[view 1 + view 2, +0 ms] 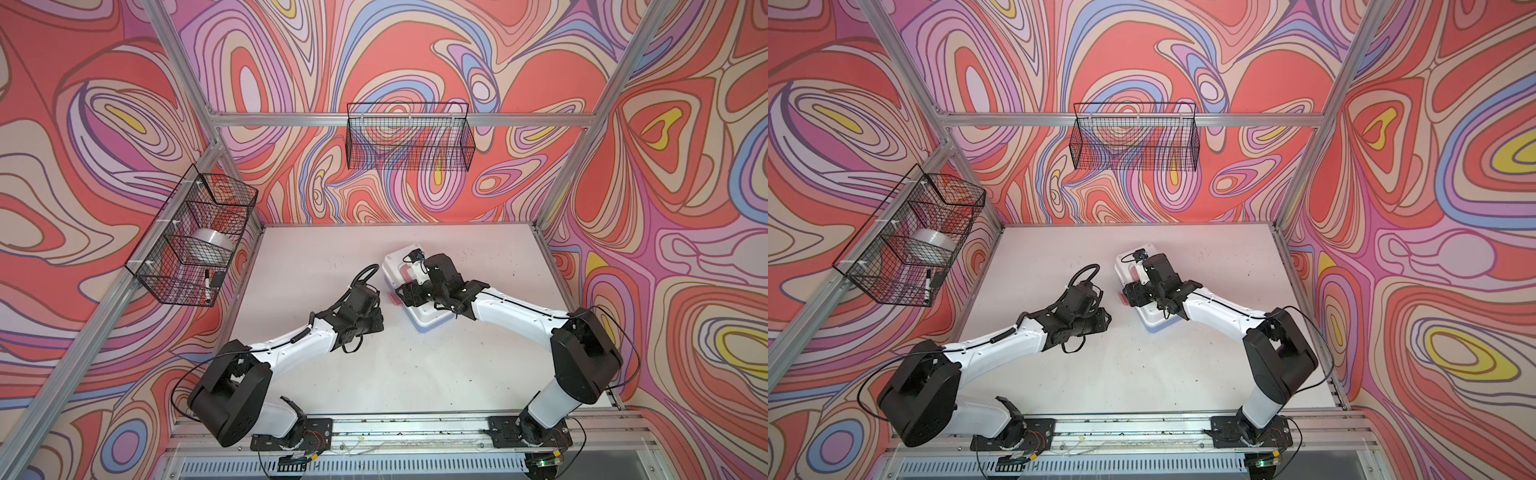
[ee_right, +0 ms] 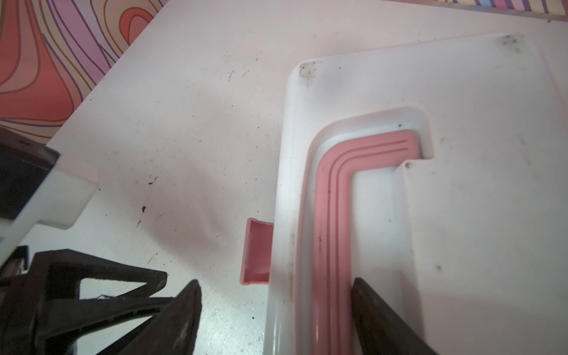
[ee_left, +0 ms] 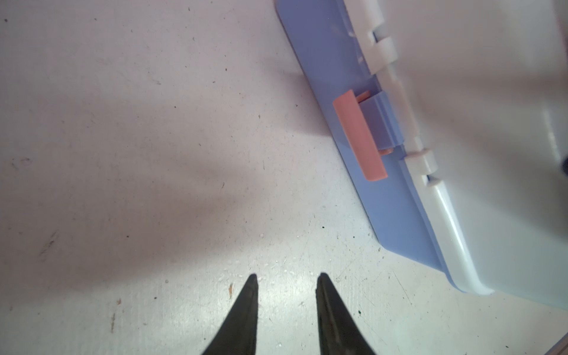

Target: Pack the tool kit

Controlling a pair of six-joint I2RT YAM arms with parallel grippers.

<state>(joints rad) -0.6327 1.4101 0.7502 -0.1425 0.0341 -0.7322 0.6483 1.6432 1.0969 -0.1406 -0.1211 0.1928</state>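
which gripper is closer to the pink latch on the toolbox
Right. The right gripper straddles the lid edge just beside the pink latch; the left gripper hangs over the table, apart from it.

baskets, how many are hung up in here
2. One basket hangs on the back rail, another on the left rail; none looks hidden.
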